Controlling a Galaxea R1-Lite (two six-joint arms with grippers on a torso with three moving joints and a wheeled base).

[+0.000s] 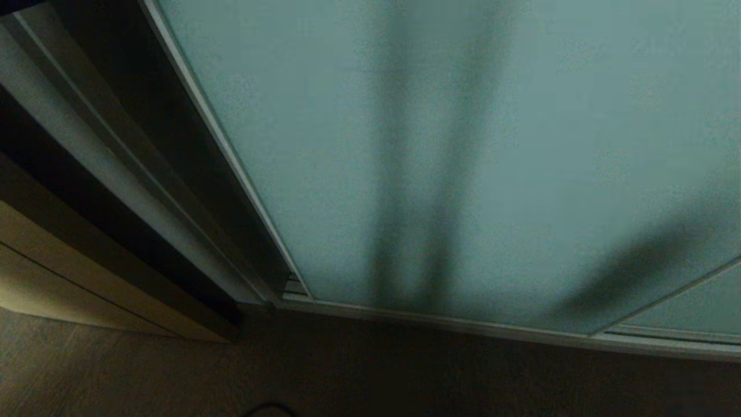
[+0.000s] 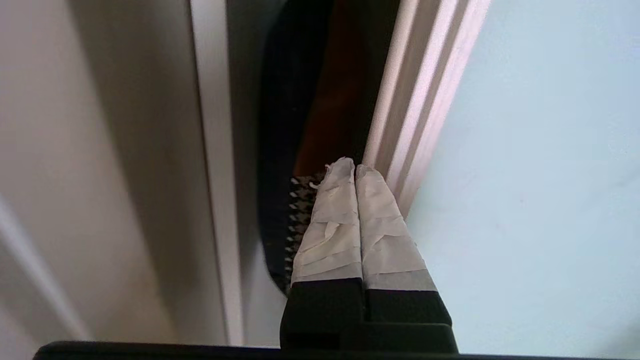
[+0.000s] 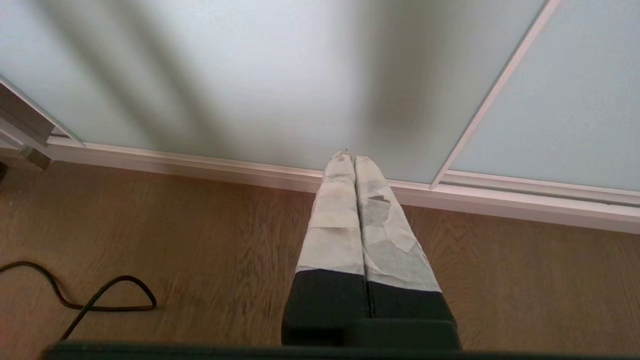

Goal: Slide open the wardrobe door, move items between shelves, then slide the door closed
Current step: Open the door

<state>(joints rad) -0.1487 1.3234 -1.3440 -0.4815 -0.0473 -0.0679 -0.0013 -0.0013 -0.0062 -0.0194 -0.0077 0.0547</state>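
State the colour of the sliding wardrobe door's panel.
Frosted pale teal-green sliding wardrobe door; head view shows it best.

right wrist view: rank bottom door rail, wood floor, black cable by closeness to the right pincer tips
1. Bottom door rail: just behind the right pincer tips.
2. Wood floor: beneath the shut fingers.
3. Black cable: farthest, off to the side on the floor.

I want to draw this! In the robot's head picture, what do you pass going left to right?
Beige cabinet → dark gap → silver door frame → frosted door → second panel.
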